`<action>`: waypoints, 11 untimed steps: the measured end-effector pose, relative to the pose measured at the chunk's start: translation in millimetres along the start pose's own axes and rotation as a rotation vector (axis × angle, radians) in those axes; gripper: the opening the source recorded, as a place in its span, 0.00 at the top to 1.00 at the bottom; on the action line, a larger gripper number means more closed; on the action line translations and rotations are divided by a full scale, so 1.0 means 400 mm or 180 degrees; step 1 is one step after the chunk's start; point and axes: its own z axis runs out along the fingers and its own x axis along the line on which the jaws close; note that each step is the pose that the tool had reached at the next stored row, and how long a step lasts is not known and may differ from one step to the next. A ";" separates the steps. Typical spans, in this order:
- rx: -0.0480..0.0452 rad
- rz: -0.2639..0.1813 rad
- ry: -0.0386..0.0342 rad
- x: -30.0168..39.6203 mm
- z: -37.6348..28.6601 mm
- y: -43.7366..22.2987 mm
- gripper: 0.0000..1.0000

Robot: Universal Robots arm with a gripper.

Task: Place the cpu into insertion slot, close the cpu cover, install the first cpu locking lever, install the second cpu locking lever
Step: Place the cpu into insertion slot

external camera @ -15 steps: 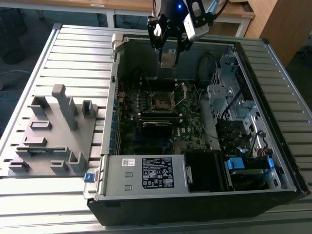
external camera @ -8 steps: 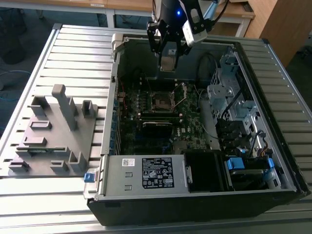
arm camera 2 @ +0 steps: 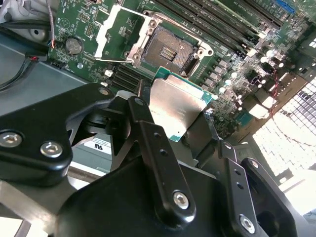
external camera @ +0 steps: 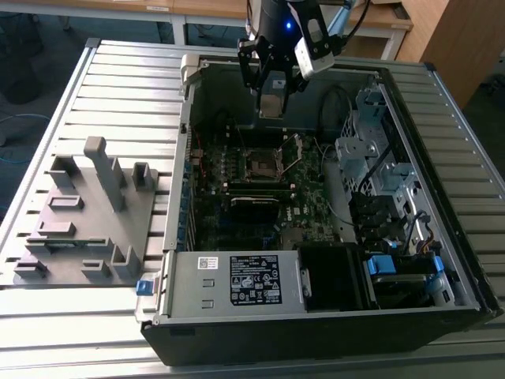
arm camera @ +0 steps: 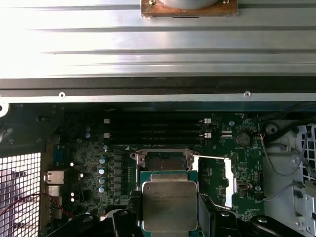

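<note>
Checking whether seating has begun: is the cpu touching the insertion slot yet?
Apart. In the exterior view the gripper holds the cpu well above the insertion slot, with a clear gap between them.

Slatted metal table [external camera: 126, 95] bears open computer case [external camera: 316, 341] and grey fixture [external camera: 79, 229].

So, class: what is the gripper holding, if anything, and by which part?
The chip, pinched by the fingers at two opposite edges, above the open socket.
</note>
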 end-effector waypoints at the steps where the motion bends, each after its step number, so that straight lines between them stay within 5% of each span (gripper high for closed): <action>1: -0.0001 0.0000 0.0000 0.000 0.000 0.000 0.46; 11: 0.0000 0.0000 0.0000 0.000 0.006 -0.001 0.46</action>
